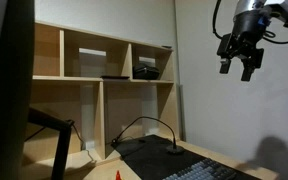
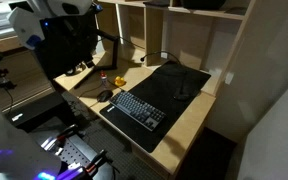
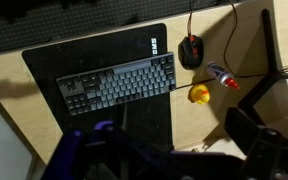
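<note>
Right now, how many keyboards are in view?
1. The keyboard lies across the black desk mat, with the mouse beside the mat. Dim compartments of the shelf could hide another.

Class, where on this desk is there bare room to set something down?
Free: the black mat behind the keyboard; bare wood on the mat's side away from the mouse. Crowded: beside the mouse, where yellow toy, small bottle and cables cluster.
</note>
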### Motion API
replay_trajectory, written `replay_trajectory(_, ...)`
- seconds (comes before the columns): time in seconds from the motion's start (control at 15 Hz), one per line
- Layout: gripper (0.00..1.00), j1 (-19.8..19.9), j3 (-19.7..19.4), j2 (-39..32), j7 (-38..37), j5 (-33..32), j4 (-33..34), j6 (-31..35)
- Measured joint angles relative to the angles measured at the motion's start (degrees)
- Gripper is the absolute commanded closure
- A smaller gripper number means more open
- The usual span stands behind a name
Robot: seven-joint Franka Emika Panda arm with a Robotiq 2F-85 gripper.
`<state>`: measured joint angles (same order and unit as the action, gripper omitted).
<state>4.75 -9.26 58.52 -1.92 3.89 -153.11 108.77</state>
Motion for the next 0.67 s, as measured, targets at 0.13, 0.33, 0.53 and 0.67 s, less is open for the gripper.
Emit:
replay_trajectory(0.13, 0.00, 0.0, 0.0, 0.0, 0.0, 0.0, 0.0, 0.0)
replay_trajectory(0.33, 0.00, 0.0, 0.1, -1.1, -0.5, 1.0, -0.2, 0.2)
replay_trajectory(0.53, 0.00, -0.9, 2.4, -7.4, -4.1, 4.9, -1.6, 6.3)
replay_trajectory(0.67, 0.00, -1.7, 5.1, -13.8, -7.7, 7.5, -1.7, 12.7)
